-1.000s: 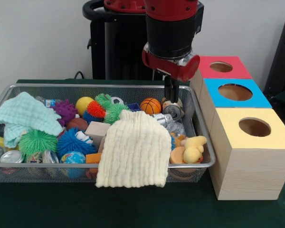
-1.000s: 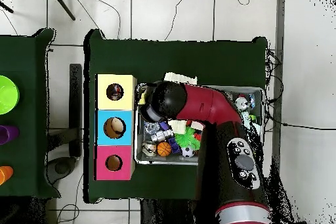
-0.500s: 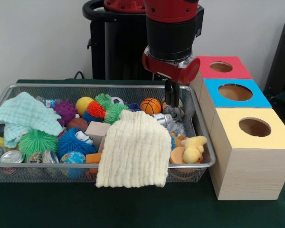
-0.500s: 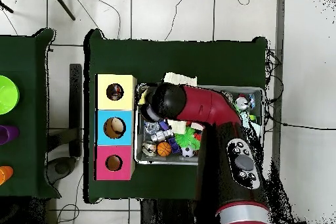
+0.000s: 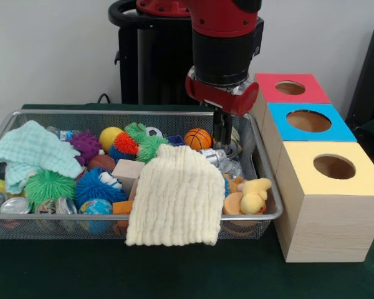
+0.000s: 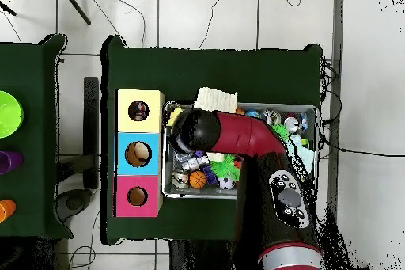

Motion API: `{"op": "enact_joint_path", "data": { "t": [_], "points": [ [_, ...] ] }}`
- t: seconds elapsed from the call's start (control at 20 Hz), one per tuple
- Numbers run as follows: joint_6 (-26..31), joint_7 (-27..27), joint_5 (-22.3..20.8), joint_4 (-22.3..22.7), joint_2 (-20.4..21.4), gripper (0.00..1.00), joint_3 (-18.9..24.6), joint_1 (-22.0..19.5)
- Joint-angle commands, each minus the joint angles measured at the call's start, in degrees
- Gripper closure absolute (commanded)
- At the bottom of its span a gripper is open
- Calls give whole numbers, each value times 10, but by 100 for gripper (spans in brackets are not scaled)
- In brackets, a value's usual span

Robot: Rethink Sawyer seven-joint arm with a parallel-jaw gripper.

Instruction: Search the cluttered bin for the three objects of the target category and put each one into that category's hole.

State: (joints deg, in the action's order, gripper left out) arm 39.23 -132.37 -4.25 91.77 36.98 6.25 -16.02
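Observation:
My gripper [image 5: 222,132] hangs from the red and black arm [image 5: 223,50] over the right back corner of the wire basket [image 5: 112,113]. It is just above a crushed silver can [image 5: 228,148], next to a small basketball [image 5: 197,138]. More silver cans [image 5: 219,158] lie under it. In the overhead view the arm's head [image 6: 195,130] covers the gripper. Three wooden boxes with round holes stand beside the basket: red [image 5: 271,87], blue [image 5: 343,129] and yellow [image 5: 368,180].
A cream cloth [image 5: 174,196] drapes over the basket's front rim and a mint cloth [image 5: 31,152] lies at its left. Spiky balls [image 5: 98,185], a wooden block [image 5: 128,169] and a yellow plush duck [image 5: 254,194] fill the basket. A green bowl [image 6: 6,114] sits on a side table.
The gripper has moved a little down toward the silver can in the front view. In the overhead view the arm swung, uncovering more of the cream cloth.

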Motion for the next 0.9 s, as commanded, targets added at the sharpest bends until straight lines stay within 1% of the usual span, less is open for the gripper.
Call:
{"op": "enact_joint_path", "data": {
  "t": [0.05,0.9],
  "points": [
    [-57,62,-52,73,-24,100,53,-14],
    [-104,29,-85,90,-43,100,44,-3]
  ]
}}
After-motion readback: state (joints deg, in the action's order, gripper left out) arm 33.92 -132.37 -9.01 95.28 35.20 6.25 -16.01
